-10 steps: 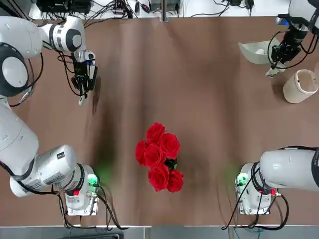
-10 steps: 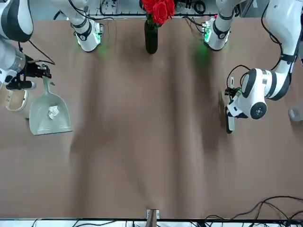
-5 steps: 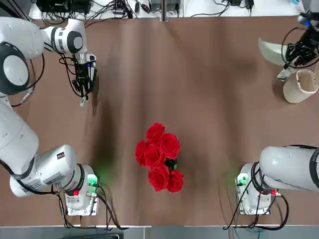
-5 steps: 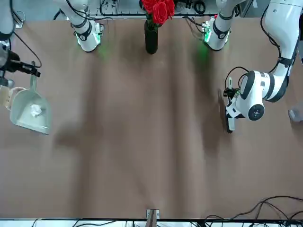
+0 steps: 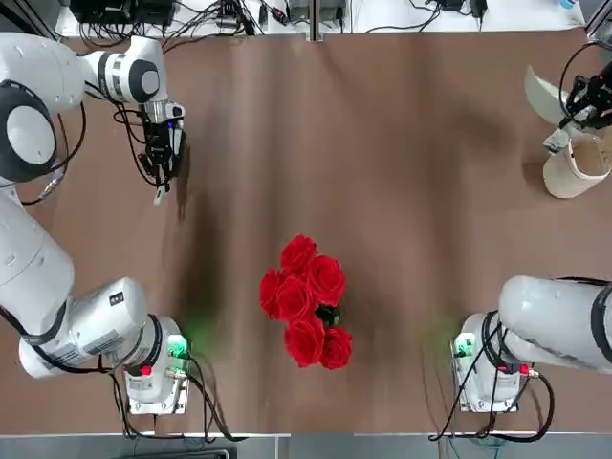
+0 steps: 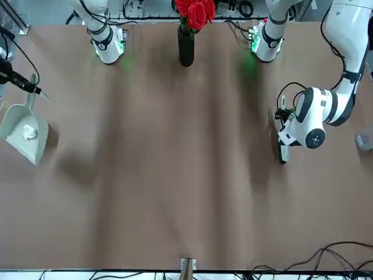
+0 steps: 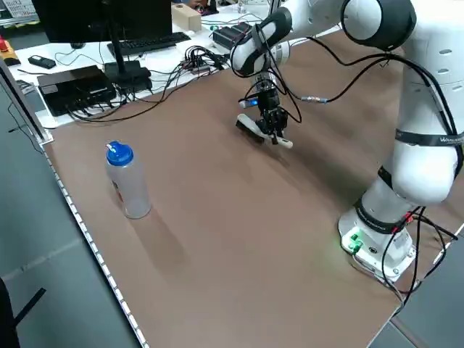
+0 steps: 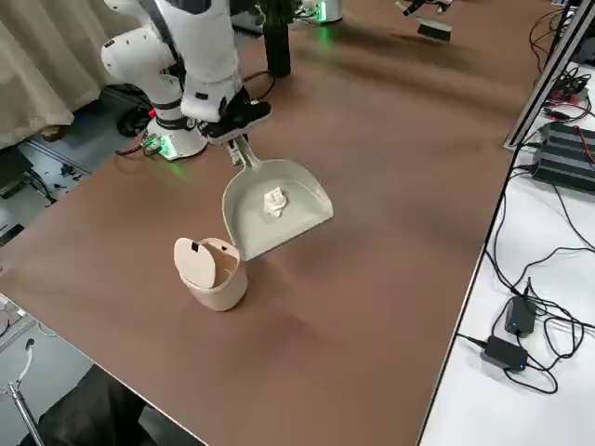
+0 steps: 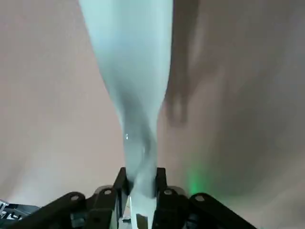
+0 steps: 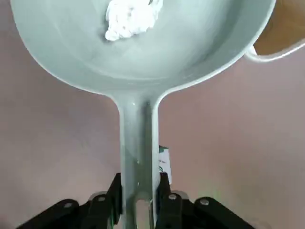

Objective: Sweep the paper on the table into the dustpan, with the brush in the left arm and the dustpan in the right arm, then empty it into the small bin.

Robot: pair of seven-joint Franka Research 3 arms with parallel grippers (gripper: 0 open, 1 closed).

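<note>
My right gripper [image 8: 239, 142] is shut on the handle of the pale dustpan [image 8: 265, 218], which is held off the table and tilted next to the small bin [image 8: 212, 275]. The white paper [image 8: 275, 201] ball lies inside the scoop and also shows in the right wrist view as paper [image 10: 131, 16] in the dustpan [image 10: 143, 52], beside the bin's rim [image 10: 286, 36]. From above, the dustpan [image 5: 542, 94] sits just beyond the bin [image 5: 577, 164]. At the far left, my left gripper [image 5: 163, 164] is shut on the cream brush [image 7: 255, 129], held low over the table [image 5: 402, 220].
A bunch of red roses [image 5: 306, 301] in a dark vase [image 6: 186, 46] stands mid-table near the arms' bases. A plastic bottle with a blue cap [image 7: 127, 181] stands at the table's left edge. Cables and electronics lie beyond the far edge.
My right arm has carried the dustpan, with the paper in it, further to the robot's right until it is beside the bin, and tilted it more. The left arm has barely moved.
</note>
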